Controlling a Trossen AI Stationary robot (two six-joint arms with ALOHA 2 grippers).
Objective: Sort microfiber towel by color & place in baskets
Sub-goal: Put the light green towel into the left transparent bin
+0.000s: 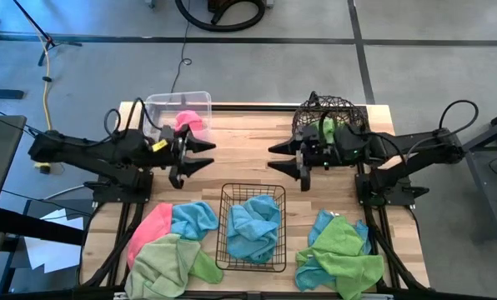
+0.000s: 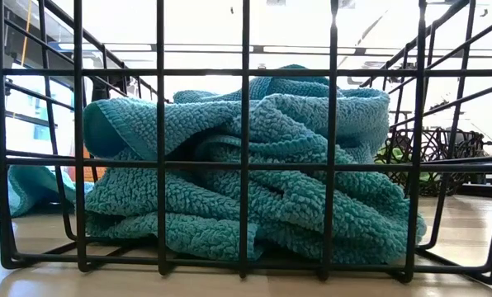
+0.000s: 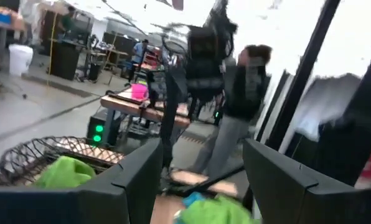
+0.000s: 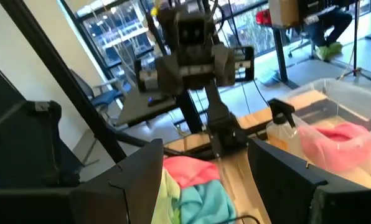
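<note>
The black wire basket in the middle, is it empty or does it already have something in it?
Not empty. The black wire basket holds crumpled light blue towels; the low view shows them piled inside behind the wire grid.

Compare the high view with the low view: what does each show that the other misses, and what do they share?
Only the high view shows both arms, left end effector and right end effector open and empty, the clear tub holding a pink towel, and two mixed piles. Only the low view shows the room's ceiling lights. Both show the blue towel inside the black wire basket.
</note>
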